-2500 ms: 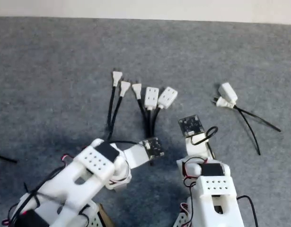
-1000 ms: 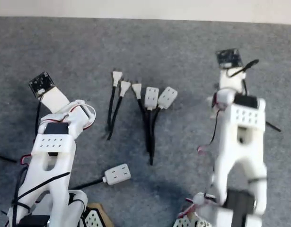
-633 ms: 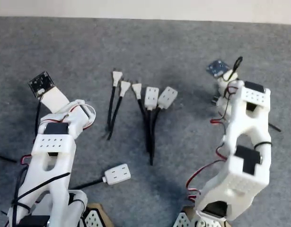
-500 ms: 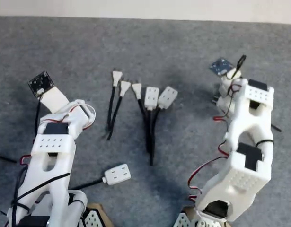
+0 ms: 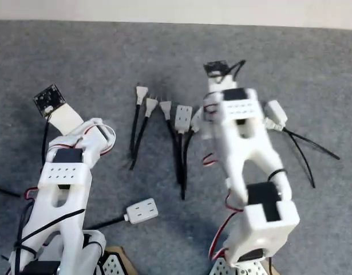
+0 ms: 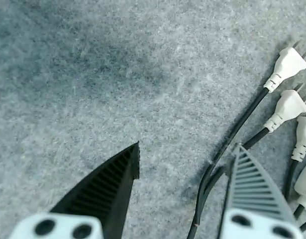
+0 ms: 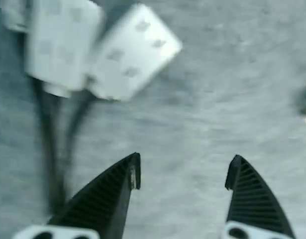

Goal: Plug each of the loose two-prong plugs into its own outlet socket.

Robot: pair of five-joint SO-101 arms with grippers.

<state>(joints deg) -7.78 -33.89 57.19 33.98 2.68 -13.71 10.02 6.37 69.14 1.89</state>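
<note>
From above, the plugs, light and hard I reckon, lie beside their sockets on the grey carpet, trailing limp cords; my left pincer gapes empty near them, best pinching a plug's body, and my right pincer gapes empty just short of the sockets.

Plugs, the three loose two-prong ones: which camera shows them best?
Left wrist view: two plugs lie close, prongs clear, the third cut by the picture's edge. High view shows all three in a row beside the sockets, but from far off. Right wrist view faces two sockets instead.
</note>
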